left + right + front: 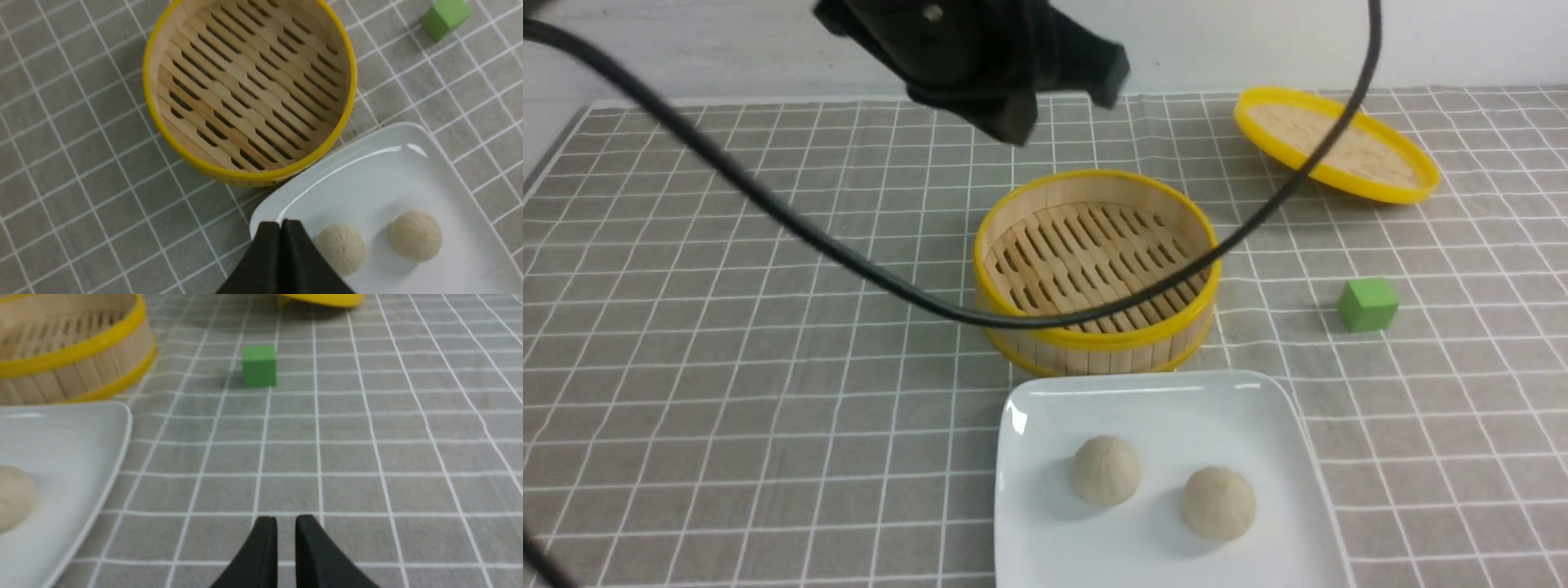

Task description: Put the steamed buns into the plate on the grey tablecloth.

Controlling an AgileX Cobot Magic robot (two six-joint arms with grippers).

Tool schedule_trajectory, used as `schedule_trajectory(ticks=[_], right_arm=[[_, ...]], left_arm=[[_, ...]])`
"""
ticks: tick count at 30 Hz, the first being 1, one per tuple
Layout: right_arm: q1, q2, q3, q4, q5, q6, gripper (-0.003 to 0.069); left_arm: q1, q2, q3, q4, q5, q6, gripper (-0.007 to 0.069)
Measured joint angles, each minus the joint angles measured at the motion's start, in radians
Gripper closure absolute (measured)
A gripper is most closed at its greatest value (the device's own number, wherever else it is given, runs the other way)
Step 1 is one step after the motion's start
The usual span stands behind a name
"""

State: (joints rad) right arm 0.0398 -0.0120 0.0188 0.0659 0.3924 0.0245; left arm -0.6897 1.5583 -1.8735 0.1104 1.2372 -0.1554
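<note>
Both steamed buns [1106, 469] sit apart on the white square plate [1160, 408] on the grey tablecloth [727, 367]; the left gripper [281, 228], tips pressed together, or the right gripper [286, 526], narrowly parted and empty, could knock one out if swept low.

steamed buns [1106, 469] [1218, 503]: 2 | plate [1160, 408]: 1 | steamer [1111, 355]: 1 | lid [1380, 163]: 1 | green cube [1368, 304]: 1 | grey tablecloth [727, 367]: 1

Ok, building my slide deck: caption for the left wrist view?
Two steamed buns rest on the white plate beside the empty bamboo steamer.
</note>
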Motion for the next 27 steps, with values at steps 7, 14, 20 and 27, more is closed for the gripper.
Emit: schedule_trajectory(ticks=[7, 14, 20, 27], right_arm=[[-0.022, 0.0, 0.001, -0.007, 0.004, 0.0, 0.0558], [-0.022, 0.0, 0.001, -0.007, 0.004, 0.0, 0.0547], [-0.022, 0.0, 0.001, -0.007, 0.004, 0.0, 0.0545], [-0.022, 0.0, 0.001, -0.007, 0.004, 0.0, 0.0541]], left_arm=[[0.0, -0.214, 0.011, 0.059, 0.0, -0.001, 0.0617], [0.0, -0.481, 0.281, 0.099, 0.0, -0.088, 0.0612], [0.0, -0.795, 0.848, 0.072, -0.208, -0.253, 0.0612], [0.0, -1.019, 1.351, 0.076, -0.836, -0.356, 0.0605]])
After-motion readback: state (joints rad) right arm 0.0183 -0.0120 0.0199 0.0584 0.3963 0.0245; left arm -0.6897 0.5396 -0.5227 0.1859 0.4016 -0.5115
